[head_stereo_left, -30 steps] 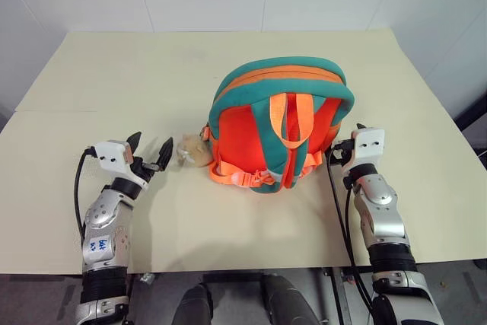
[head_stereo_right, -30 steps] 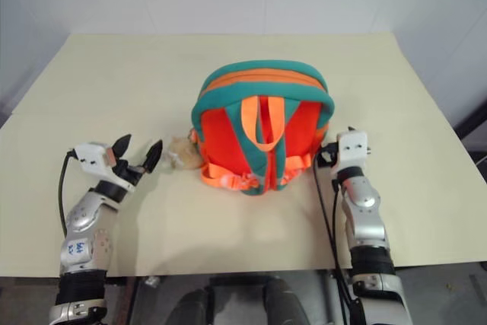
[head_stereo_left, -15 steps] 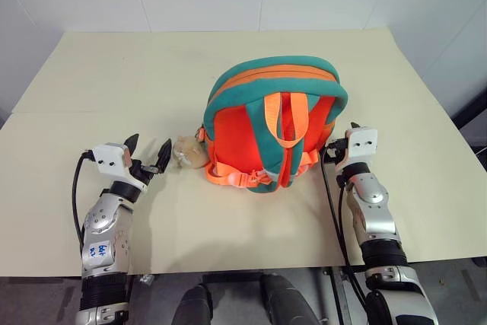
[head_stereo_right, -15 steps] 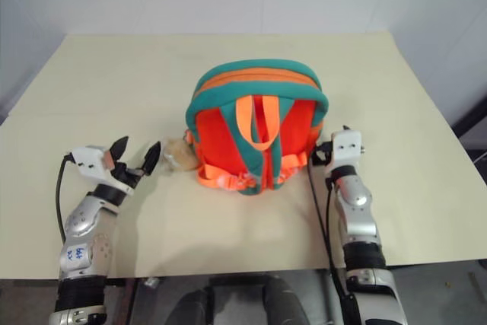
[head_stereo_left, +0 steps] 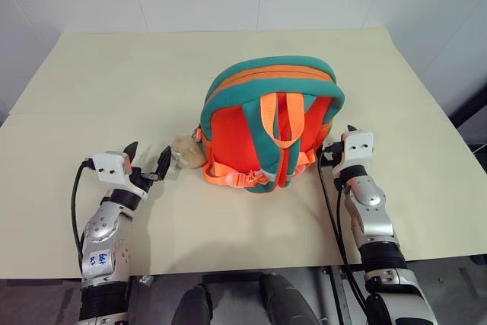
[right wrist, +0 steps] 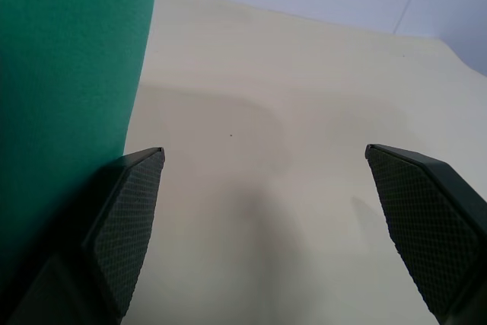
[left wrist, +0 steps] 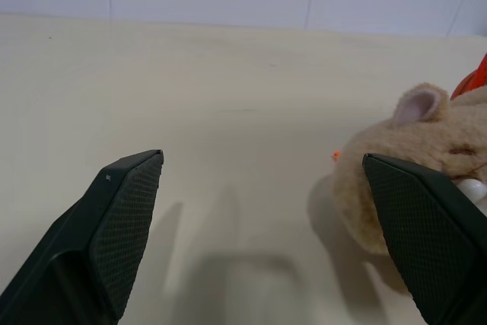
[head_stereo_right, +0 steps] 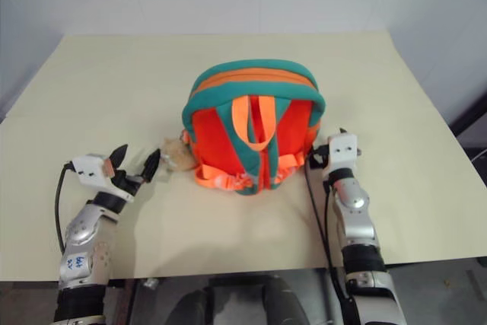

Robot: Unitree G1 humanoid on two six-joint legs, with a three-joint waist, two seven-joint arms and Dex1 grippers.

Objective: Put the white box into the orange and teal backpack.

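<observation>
Two grippers rest low over the cream table (head_stereo_left: 114, 74), both spread wide and holding nothing. Between them stands the orange and teal backpack (head_stereo_left: 270, 123), its straps facing near. Just left of it lies its tan plush charm (head_stereo_left: 187, 153), with the left gripper (head_stereo_left: 148, 161) right beside it. Close against the backpack's right side sits the right gripper (right wrist: 266, 218).

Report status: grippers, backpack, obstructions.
Left gripper open, empty, beside plush charm. Right gripper open, empty, at backpack side. Backpack upright on table.
</observation>
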